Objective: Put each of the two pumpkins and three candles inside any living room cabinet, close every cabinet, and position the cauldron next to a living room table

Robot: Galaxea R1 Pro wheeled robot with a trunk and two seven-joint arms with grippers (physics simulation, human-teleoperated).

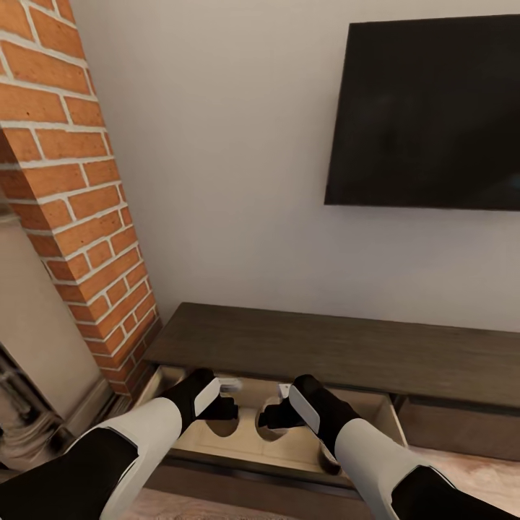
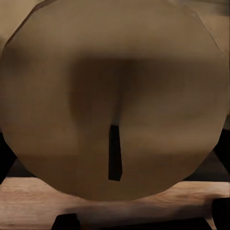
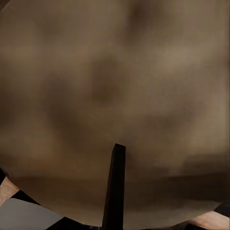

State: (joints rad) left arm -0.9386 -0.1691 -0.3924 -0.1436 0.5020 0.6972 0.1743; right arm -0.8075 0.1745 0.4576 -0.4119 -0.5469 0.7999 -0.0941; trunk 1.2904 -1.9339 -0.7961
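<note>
Left gripper (image 1: 230, 406): lower centre of the frame, we judge it closed on a candle (image 2: 115, 96).
Right gripper (image 1: 269, 413): likewise holding the other candle (image 3: 115, 96).
Handling: light, stiff, smooth; we grip the sides.
Cabinet (image 1: 325, 347): drawer open beneath both.

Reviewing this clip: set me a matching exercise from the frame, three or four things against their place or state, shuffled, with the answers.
Things:
1. TV
2. brick column
3. cabinet drawer
4. left tool

Places or states:
A. pulled open, pale wood inside
B. mounted on the wall above the cabinet
C. over the open drawer, a tan candle close before its wrist camera
D. beside the cabinet's end on the robot's left

Pairs: 1-B, 2-D, 3-A, 4-C
</note>
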